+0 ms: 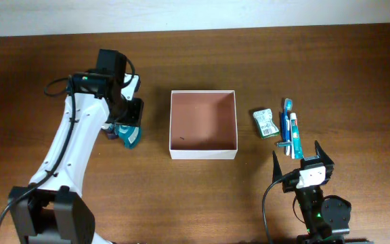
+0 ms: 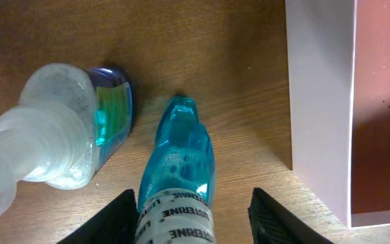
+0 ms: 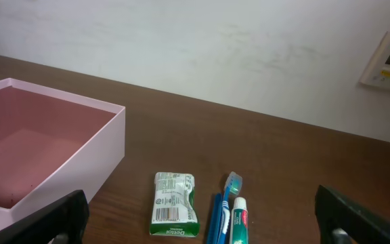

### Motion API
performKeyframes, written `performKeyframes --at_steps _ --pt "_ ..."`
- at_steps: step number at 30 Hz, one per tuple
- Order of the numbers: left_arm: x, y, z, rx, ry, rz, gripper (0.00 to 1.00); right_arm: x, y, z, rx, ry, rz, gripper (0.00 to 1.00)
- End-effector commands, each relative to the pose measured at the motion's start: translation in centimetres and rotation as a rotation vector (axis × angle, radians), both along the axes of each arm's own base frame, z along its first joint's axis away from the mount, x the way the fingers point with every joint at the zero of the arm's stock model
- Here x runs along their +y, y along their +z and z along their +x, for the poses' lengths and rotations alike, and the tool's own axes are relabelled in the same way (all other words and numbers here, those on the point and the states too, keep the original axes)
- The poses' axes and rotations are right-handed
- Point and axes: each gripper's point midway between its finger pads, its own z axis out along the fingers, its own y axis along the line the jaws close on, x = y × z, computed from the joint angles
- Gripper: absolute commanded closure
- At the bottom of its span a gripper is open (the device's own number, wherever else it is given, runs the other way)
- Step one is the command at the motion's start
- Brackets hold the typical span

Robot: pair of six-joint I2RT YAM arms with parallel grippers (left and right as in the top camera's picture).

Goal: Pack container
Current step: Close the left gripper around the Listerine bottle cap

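left arm (image 1: 73,135) down | left fingers (image 2: 117,218) astride blue bottle (image 2: 183,159), apparently loose | right fingers (image 3: 58,218) spread

Overhead, the left claw (image 1: 128,125) covers most of the blue bottle (image 1: 131,137); the wrist view's bottom edge crops its label (image 2: 175,220).

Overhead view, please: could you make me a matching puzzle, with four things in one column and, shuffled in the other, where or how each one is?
Things:
1. container
2. blue bottle
3. green packet
4. right gripper

Places or states:
A. open wide, nothing between its fingers
B. just right of the container, beside the toothbrush
C. between the fingers of the left gripper
D. middle of the table, reddish-brown inside

Pairs: 1-D, 2-C, 3-B, 4-A.
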Motion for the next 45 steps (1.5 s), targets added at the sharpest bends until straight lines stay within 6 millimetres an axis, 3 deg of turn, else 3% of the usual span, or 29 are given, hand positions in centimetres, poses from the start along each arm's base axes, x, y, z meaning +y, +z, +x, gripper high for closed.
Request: performKeyframes --at_steps 1,25,28,30,32,40,42,45 --pt "0.6 0.2 0.6 -0.015 0.024 0.032 0.46 -0.3 -0.2 0.0 0.002 -0.017 0.003 0.02" --pt "1.3 -0.3 0.1 0.005 0.031 0.068 0.46 -0.3 -0.2 0.0 0.002 -0.017 0.003 0.02" --pt "1.3 -0.4 0.0 0.009 0.031 0.069 0.50 -0.3 -0.2 0.0 0.002 -0.017 0.003 0.02" --pt "1.3 -0.4 0.0 0.010 0.031 0.069 0.62 -0.3 -0.2 0.0 0.002 -0.017 0.003 0.02" --pt "1.3 -0.4 0.0 0.010 0.031 0.069 0.63 -0.3 -0.2 0.0 0.002 -0.017 0.003 0.02" --pt "1.3 -0.5 -0.2 0.019 0.030 0.070 0.60 -0.3 -0.2 0.0 0.002 -0.017 0.003 0.02" --pt "1.3 -0.5 -0.4 0.026 0.030 0.071 0.51 -0.3 -0.2 0.0 0.002 -0.017 0.003 0.02" --pt "1.4 -0.5 -0.5 0.033 0.030 0.073 0.51 -0.3 -0.2 0.0 0.002 -0.017 0.003 0.02"
